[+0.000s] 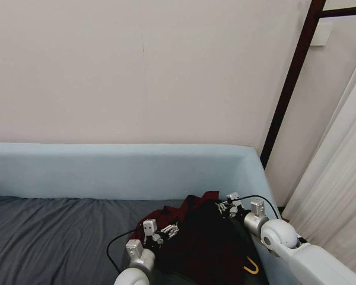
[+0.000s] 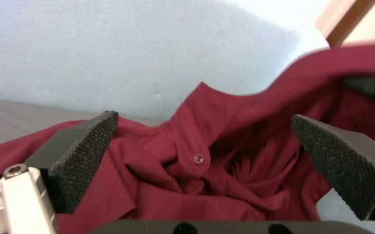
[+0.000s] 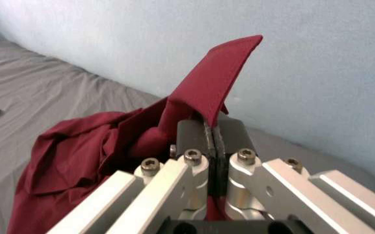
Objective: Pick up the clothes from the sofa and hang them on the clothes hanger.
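A dark red shirt (image 1: 193,240) lies crumpled on the grey sofa seat (image 1: 47,237) near the right armrest. My right gripper (image 1: 225,208) is shut on the shirt's upper edge, and in the right wrist view its fingers (image 3: 204,141) pinch a fold of red cloth (image 3: 220,73) that stands up above them. My left gripper (image 1: 166,230) is at the shirt's left side, open; in the left wrist view its two dark pads (image 2: 86,151) stand wide apart with the red shirt (image 2: 200,170) spread between them, untouched. A yellow hanger hook (image 1: 251,268) peeks out under the shirt.
The pale blue sofa back (image 1: 118,169) runs behind the shirt, with the right armrest (image 1: 258,184) close to my right gripper. A dark wooden pole (image 1: 288,89) and a white curtain (image 1: 338,178) stand to the right. The grey seat to the left is bare.
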Robot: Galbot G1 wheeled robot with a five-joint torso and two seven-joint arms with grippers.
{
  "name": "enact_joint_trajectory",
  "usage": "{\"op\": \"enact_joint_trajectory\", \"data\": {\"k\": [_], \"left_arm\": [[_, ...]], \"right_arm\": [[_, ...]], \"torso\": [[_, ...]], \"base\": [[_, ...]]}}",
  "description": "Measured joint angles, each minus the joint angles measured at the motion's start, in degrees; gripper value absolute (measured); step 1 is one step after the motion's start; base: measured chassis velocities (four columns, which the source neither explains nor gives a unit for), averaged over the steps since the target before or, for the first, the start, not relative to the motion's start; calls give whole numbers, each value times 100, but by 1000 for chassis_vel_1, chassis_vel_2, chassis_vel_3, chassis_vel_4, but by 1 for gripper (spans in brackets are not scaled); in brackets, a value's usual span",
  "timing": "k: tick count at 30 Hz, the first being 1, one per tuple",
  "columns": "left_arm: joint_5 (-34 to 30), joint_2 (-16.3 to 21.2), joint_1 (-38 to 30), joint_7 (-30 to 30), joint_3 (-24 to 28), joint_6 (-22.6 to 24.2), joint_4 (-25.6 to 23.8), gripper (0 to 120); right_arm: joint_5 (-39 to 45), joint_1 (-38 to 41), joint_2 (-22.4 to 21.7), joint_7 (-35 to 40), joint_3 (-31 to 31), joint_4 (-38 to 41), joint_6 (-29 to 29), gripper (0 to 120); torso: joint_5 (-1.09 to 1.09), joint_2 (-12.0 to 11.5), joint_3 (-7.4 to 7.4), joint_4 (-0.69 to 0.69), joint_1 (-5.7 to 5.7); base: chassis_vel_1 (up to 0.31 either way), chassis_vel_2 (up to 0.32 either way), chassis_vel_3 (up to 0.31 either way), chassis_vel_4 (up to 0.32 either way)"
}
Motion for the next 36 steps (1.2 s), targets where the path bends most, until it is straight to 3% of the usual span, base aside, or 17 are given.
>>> {"op": "enact_joint_trajectory", "data": {"k": [9, 21, 26, 36], "left_arm": [[594, -398, -491, 127, 426, -70, 1022, 100], [771, -696, -739, 86, 484, -50, 1682, 94], [800, -920, -879, 173, 489, -146, 2218, 77], [911, -1002, -1046, 185, 534, -247, 2443, 43]], "right_arm": [[71, -4, 20, 45, 3, 45, -48, 0], [146, -1, 93, 123, 19, 52, -71, 0], [192, -25, 114, 145, 43, 123, -79, 0], [209, -29, 92, 145, 82, 170, -78, 0]], "torso": [[-2, 0, 0, 0, 0], [-1, 0, 0, 0, 0], [-2, 0, 0, 0, 0], [-2, 0, 0, 0, 0]], "base": [[0, 0, 0, 0], [0, 0, 0, 0], [0, 0, 0, 0], [0, 0, 0, 0]]}}
